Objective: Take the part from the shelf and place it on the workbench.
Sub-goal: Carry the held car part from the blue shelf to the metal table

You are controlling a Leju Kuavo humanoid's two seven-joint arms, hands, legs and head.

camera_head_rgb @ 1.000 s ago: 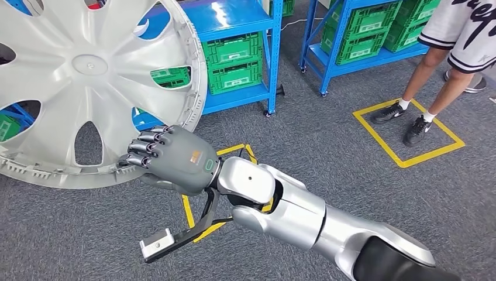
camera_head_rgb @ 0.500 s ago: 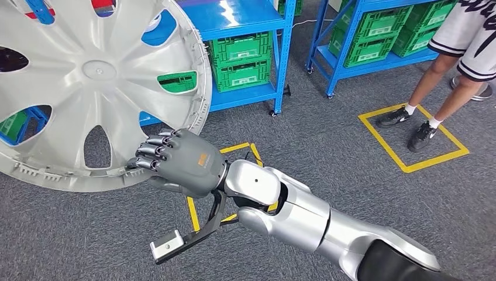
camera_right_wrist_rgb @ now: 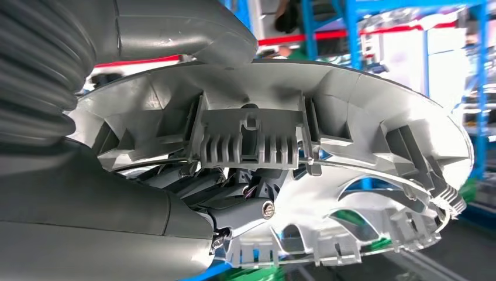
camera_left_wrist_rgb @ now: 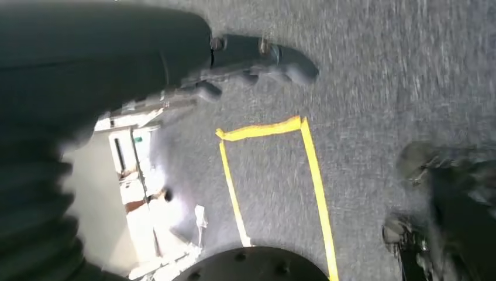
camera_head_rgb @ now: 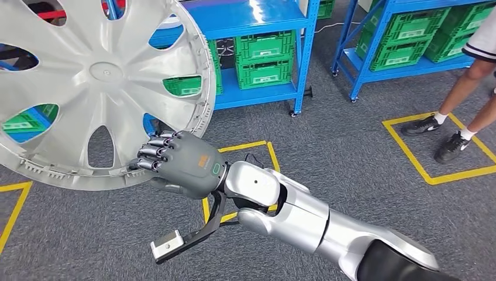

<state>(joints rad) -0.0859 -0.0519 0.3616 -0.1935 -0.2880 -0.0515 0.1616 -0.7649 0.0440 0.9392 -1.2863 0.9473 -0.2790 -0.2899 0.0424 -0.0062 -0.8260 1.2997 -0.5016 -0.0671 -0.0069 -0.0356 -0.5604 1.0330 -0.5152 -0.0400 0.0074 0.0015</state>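
Observation:
The part is a large silver wheel cover [camera_head_rgb: 105, 73] with spoke-shaped openings, held up on edge above the grey carpet. My right hand [camera_head_rgb: 175, 161] grips its lower rim, fingers curled over the edge. In the right wrist view the cover's ribbed back [camera_right_wrist_rgb: 327, 117] is close up, with my thumb [camera_right_wrist_rgb: 175, 29] pressed on the rim. In the left wrist view, my left hand [camera_left_wrist_rgb: 234, 64] hangs over the floor, blurred, its fingers extended and holding nothing.
A blue shelf rack with green crates [camera_head_rgb: 263, 58] stands behind the cover, and a second rack [camera_head_rgb: 403, 47] is further right. A person's legs [camera_head_rgb: 462, 117] stand in a yellow taped square [camera_head_rgb: 421, 170]. Another taped square [camera_head_rgb: 257, 145] lies under my forearm.
The whole picture has shifted to the right, so the camera has turned left. My right hand keeps its grip on the wheel cover's rim.

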